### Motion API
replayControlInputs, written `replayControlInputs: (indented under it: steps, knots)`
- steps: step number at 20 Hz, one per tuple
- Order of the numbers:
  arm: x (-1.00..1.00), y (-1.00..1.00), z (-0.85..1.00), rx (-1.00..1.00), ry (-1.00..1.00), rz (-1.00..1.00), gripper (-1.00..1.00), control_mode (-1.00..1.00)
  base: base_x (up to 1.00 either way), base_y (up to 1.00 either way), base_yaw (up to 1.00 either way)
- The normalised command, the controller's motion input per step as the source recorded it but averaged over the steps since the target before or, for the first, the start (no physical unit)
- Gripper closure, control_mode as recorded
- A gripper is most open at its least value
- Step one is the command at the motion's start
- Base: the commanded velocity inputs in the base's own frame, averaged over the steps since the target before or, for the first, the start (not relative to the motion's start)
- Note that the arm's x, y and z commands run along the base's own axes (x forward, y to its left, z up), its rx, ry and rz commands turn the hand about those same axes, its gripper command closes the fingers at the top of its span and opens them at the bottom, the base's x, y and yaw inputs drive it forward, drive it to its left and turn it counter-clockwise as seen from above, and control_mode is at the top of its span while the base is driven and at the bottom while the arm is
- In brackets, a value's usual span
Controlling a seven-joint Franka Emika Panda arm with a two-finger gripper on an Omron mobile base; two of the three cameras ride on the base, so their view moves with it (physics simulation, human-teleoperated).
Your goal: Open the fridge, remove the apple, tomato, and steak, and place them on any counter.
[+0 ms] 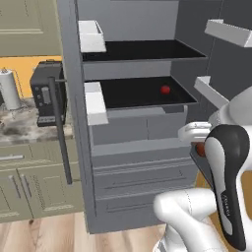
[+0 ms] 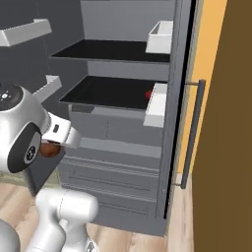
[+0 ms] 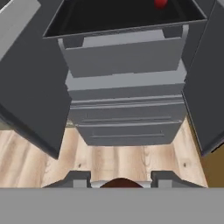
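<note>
The dark grey fridge (image 1: 138,142) (image 2: 118,128) (image 3: 127,83) stands with both doors swung wide. On its lower black shelf lies a small bright red tomato (image 1: 165,89) (image 2: 148,94) (image 3: 160,3). My gripper (image 1: 199,146) (image 2: 49,147) (image 3: 121,180) hangs in front of the fridge's drawers, pulled back from the shelves, shut on a dark red-brown apple (image 1: 200,149) (image 2: 47,149) (image 3: 121,182). My own arm covers most of the apple. The steak is out of view. The speckled counter (image 1: 29,130) lies to the left of the fridge.
A black coffee machine (image 1: 47,93) and a paper towel roll (image 1: 9,88) stand on the counter beside the left door's bar handle (image 1: 61,133). White door bins (image 1: 93,37) (image 2: 160,37) jut from both doors. A brown wall panel (image 2: 226,123) lies beyond the right door.
</note>
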Motion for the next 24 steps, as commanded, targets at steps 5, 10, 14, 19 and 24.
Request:
replayControlInputs:
  steps: [5, 10, 14, 19, 24]
  knots:
    - [0.00, 0.00, 0.00, 0.00, 0.00, 0.00, 1.00, 1.00, -0.40, 0.92, 0.00]
    - [0.00, 0.00, 0.00, 0.00, 0.00, 0.00, 1.00, 1.00, -0.06, 1.00, 0.00]
    - [0.00, 0.00, 0.00, 0.00, 0.00, 0.00, 1.00, 1.00, 0.00, 1.00, 0.00]
    - [0.00, 0.00, 0.00, 0.00, 0.00, 0.00, 1.00, 1.00, 0.03, 1.00, 0.00]
    - [0.00, 0.00, 0.00, 0.00, 0.00, 0.00, 1.00, 1.00, 0.71, 0.99, 0.00]
